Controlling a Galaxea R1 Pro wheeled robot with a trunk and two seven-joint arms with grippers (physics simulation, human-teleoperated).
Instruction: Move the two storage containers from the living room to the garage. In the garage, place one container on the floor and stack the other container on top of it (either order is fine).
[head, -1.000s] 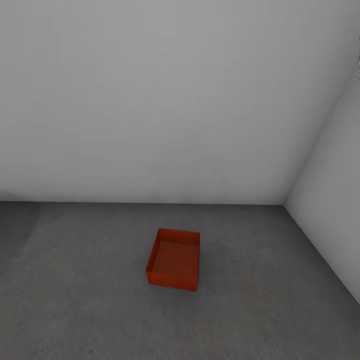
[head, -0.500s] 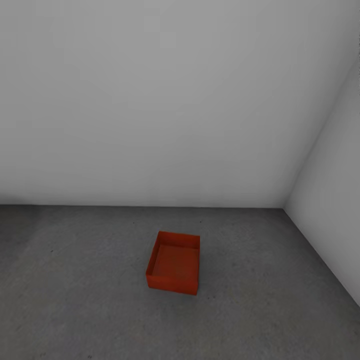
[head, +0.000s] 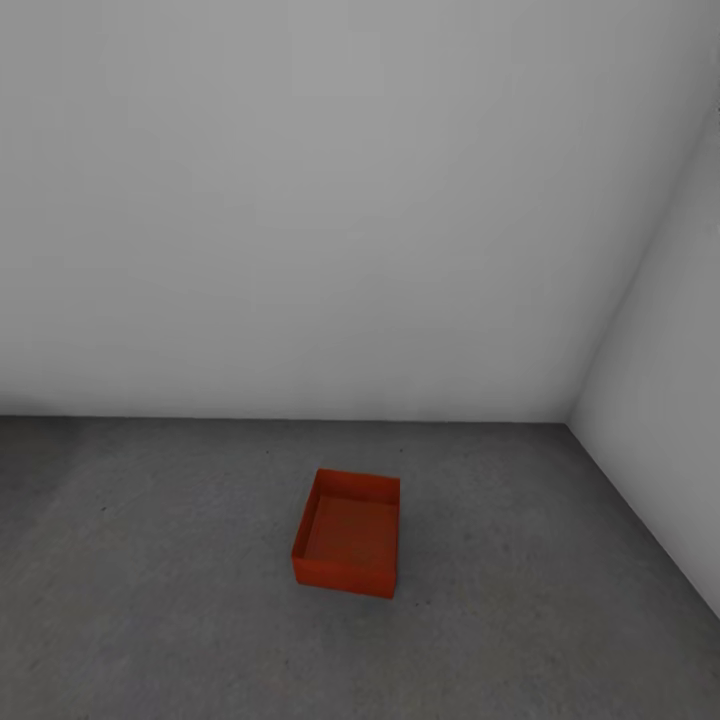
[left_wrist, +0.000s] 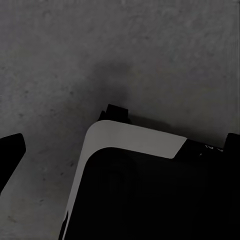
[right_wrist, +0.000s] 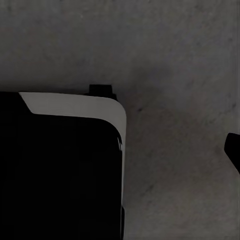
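Note:
One orange-red open-topped storage container (head: 347, 534) stands upright and empty on the dark grey garage floor (head: 150, 600), a little way out from the corner of two pale grey walls. Nothing touches it. In the left wrist view, my left gripper (left_wrist: 121, 147) hangs over the floor with one dark finger (left_wrist: 10, 155) at one edge and the other finger (left_wrist: 233, 141) at the opposite edge, nothing between them. In the right wrist view, my right gripper (right_wrist: 120, 150) shows one dark finger (right_wrist: 233, 150) far out at the picture's edge, with nothing held.
The back wall (head: 300, 200) meets the side wall (head: 670, 400) in a corner at the right. My black, white-edged base (left_wrist: 150, 190) lies below the left gripper, and the same base (right_wrist: 60, 165) below the right one. Bare floor surrounds the container.
The whole head picture has slid slightly downward, so the camera moved. The container has kept its place on the floor.

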